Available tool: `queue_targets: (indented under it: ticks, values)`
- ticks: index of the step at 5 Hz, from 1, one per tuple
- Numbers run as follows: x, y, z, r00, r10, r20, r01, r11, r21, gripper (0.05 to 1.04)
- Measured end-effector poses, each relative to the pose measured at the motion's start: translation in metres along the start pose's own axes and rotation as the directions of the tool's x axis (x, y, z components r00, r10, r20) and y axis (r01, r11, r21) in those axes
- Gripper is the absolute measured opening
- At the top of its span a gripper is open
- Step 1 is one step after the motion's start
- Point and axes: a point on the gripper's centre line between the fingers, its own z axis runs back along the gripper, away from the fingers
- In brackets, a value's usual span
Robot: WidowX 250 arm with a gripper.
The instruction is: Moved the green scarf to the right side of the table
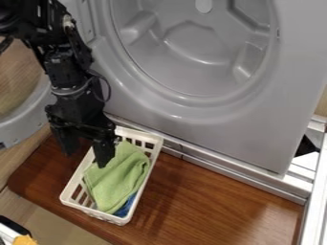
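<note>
- The green scarf (120,178) lies in the white basket (71,203), on the left half of the worktop (211,206) in the view.
- Its long axis follows the basket's, steeply slanted from upper right to lower left; the narrower end points up toward the grey machine (262,122).
- The scarf's right edge runs close along the basket's right long wall. Its left edge lies near the opposite wall, and its lower end reaches toward the basket's near end. A slotted part of the far wall shows beyond its upper end.
- A blue cloth (126,205) peeks out beside the scarf's lower right edge, inside the basket.
- The claw (85,158) hangs over the basket's upper left side, its fingers spread with nothing between them. One finger overlaps the scarf's upper left edge in the view, though touch cannot be told; the other is outside the basket's left wall.
- The basket's upper end sits near the metal ledge (223,169) along the machine's foot, so there is little room on that side.
- The broadest stretch of wood runs from the basket's right wall to the white frame (313,206) at the right; a narrower strip lies left of the basket.
- The round door (26,125) stands open behind the arm, at the left.
</note>
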Motion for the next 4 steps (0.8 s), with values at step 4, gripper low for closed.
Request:
queue_targets:
  ticks: [4]
  values:
    - [0.022, -0.027, -0.053, 0.985, -0.156, 0.07, 0.156, 0.988, 0.01, 1.0]
